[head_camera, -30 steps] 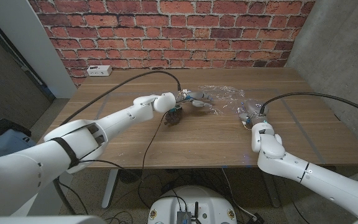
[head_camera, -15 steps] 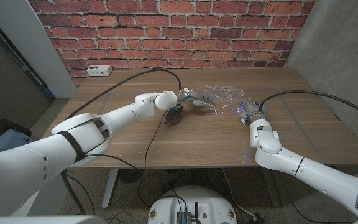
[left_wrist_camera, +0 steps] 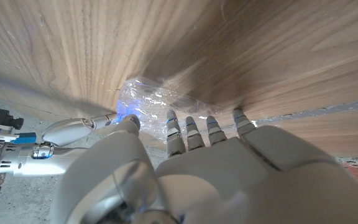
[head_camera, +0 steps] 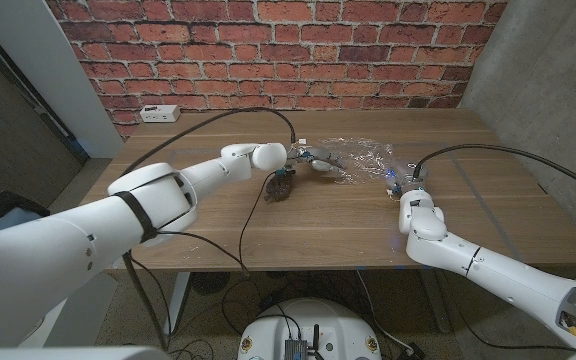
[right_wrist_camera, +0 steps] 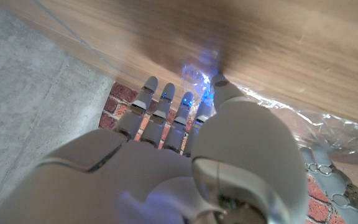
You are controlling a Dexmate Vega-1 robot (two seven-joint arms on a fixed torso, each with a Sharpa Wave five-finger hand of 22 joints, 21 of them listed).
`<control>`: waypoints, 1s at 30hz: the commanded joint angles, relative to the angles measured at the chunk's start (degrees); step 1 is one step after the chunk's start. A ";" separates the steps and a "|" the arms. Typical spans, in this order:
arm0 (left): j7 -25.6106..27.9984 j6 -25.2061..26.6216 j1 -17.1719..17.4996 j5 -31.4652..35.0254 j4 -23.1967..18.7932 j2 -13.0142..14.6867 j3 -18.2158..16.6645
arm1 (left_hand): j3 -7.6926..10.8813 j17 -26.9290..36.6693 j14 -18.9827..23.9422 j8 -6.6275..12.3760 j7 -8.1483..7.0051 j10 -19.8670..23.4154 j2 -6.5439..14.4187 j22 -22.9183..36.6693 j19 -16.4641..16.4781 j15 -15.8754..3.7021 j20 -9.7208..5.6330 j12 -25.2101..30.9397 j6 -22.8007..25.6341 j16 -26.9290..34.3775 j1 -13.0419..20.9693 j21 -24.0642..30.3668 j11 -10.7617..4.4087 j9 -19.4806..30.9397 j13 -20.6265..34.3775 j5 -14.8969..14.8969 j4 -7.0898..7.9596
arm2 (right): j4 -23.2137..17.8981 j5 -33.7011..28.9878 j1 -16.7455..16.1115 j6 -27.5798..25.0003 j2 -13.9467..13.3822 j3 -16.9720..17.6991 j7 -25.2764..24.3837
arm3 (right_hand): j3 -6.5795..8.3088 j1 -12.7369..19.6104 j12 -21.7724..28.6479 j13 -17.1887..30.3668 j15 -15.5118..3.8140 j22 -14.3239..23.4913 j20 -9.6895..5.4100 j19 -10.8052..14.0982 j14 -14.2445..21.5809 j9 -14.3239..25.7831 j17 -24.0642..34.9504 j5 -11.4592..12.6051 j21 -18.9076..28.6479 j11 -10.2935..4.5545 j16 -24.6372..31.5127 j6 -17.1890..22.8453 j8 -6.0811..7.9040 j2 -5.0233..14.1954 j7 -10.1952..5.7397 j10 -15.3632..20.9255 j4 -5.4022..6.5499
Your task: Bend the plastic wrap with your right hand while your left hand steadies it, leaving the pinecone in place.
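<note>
A crinkled sheet of clear plastic wrap (head_camera: 360, 154) lies at the far middle of the table. My left hand (head_camera: 314, 160) reaches onto its left end, fingertips (left_wrist_camera: 191, 122) down on the wrap (left_wrist_camera: 146, 101). The brown pinecone (head_camera: 281, 186) sits on the wood just in front of that hand. My right hand (head_camera: 401, 181) is at the wrap's right edge and is closing its thumb and fingers around a bunched, blue-lit bit of the wrap (right_wrist_camera: 199, 70).
A white power strip (head_camera: 158, 113) lies at the table's far left by the brick wall. A black cable (head_camera: 253, 215) crosses the table from my left arm to the front edge. Another cable arcs over my right arm near the table's right side.
My right hand has moved slightly down toward the table and closed further. My left hand and the pinecone stay where they were.
</note>
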 commanded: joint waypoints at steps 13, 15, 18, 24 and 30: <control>-0.19 -1.27 -3.34 -4.29 8.55 -3.99 4.36 | -0.12 0.16 0.28 0.32 0.40 0.68 -0.24 0.05 2.17 0.25 0.03 0.82 0.15 0.41 -1.30 1.33 0.13 0.06 0.10 0.20 0.48 | 13.82 -6.63 1.40 18.01 1.73 -0.81 -23.95 | 1.27 3.61 1.80 -0.02 -10.51 0.25 -1.44 4.86 7.41 0.08 0.77 -0.94 2.02 -0.51 2.63 4.40 1.23 -0.41 0.82 7.78 0.26; 0.04 -1.47 -3.44 -4.27 8.37 -3.74 4.67 | -0.10 0.14 0.36 0.34 0.42 0.93 -0.23 0.04 2.45 0.24 0.09 0.95 0.17 0.43 -1.38 1.44 0.41 0.06 0.10 0.22 0.46 | 14.60 -7.06 1.67 19.08 2.22 -0.71 -25.56 | 1.32 3.90 1.78 -0.03 -10.70 0.26 -1.62 5.03 7.58 0.08 0.85 -0.94 2.10 -0.67 2.71 4.37 1.19 -0.40 0.78 7.95 0.19; -0.14 -1.59 -3.47 -4.56 8.29 -3.51 4.76 | -0.03 0.10 0.57 0.40 0.31 1.15 -0.26 0.00 2.90 0.01 0.07 1.07 0.24 0.47 -1.36 1.60 0.17 0.06 0.09 0.26 0.31 | 15.13 -7.96 2.36 20.40 2.50 -0.92 -26.32 | 1.38 4.33 1.73 -0.04 -10.77 0.29 -1.85 5.26 7.81 0.07 0.96 -0.92 2.22 -0.81 2.81 4.43 1.16 -0.40 0.67 8.12 0.09; -0.19 -1.65 -3.40 -4.88 8.15 -3.21 4.88 | 0.05 0.06 0.61 0.43 0.28 1.26 -0.33 -0.04 3.15 0.00 0.14 1.13 0.27 0.43 -1.29 1.67 0.18 0.05 0.08 0.30 0.10 | 16.42 -9.88 3.81 22.81 2.71 -1.54 -26.96 | 1.43 4.80 1.80 -0.04 -10.69 0.32 -1.95 5.36 7.95 0.06 1.01 -0.89 2.29 -1.21 2.76 4.81 1.24 -0.51 0.43 8.73 0.05; -0.42 -1.84 -3.18 -5.13 7.66 -2.75 4.65 | 0.09 0.04 0.60 0.39 0.22 1.23 -0.42 -0.08 3.20 -0.07 0.13 1.13 0.14 0.40 -1.25 1.67 0.22 0.04 0.07 0.32 -0.07 | 17.75 -10.00 4.88 25.11 3.51 -1.40 -27.54 | 1.45 5.10 1.69 -0.05 -10.67 0.33 -1.95 5.44 8.15 0.04 1.02 -0.87 2.36 -1.48 2.70 4.93 1.21 -0.60 0.31 8.88 0.10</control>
